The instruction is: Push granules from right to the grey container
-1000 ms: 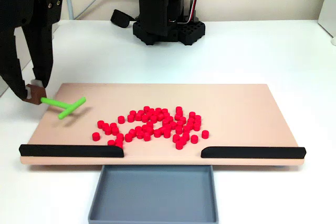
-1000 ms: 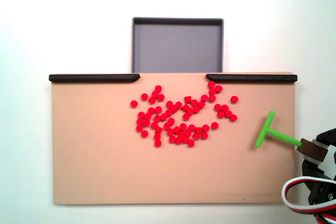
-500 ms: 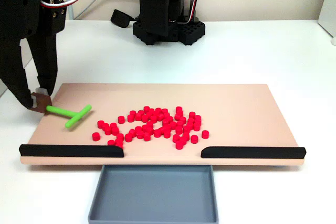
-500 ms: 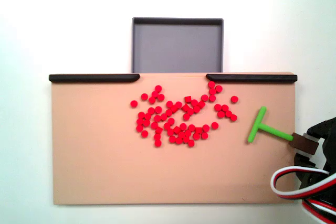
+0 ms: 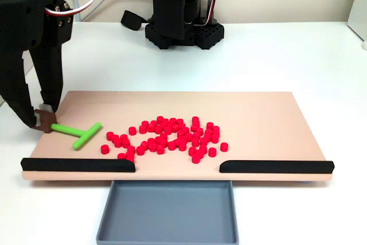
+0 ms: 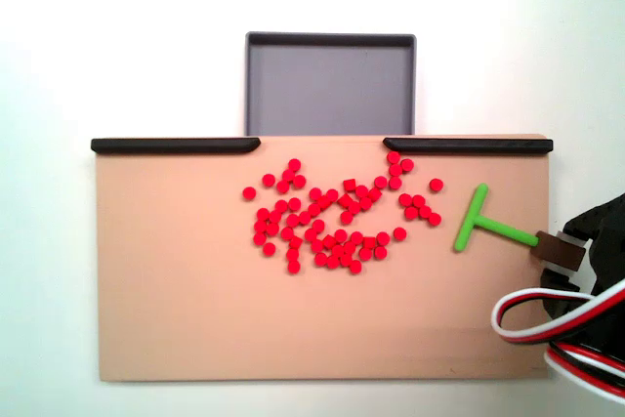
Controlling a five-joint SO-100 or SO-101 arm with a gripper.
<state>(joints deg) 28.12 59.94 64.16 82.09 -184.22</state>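
The beige board is lying flat on the white counter, and everything else is placed against it. The granules are sitting in a loose red cluster near the middle of the board, a little toward the edge that carries the two black strips; in the view from above the same cluster is spreading across the board's centre, with a few strays reaching up toward the right-hand strip. At least one of the granules is touching a strip.

The grey container is resting on the counter just beyond the board's strip edge, lined up with the gap between the two strips, and its floor is showing bare; from above it is butting against that same edge.

The green T-shaped pusher is lying low over the board near its left end in the front view, crossbar pointing toward the granules but apart from them. Seen from above, the pusher is just beside the rightmost granules, close to the board's right edge.

The fingers are pinching the far end of the pusher's stem at the board's edge, where the brown pad is meeting the green stem.
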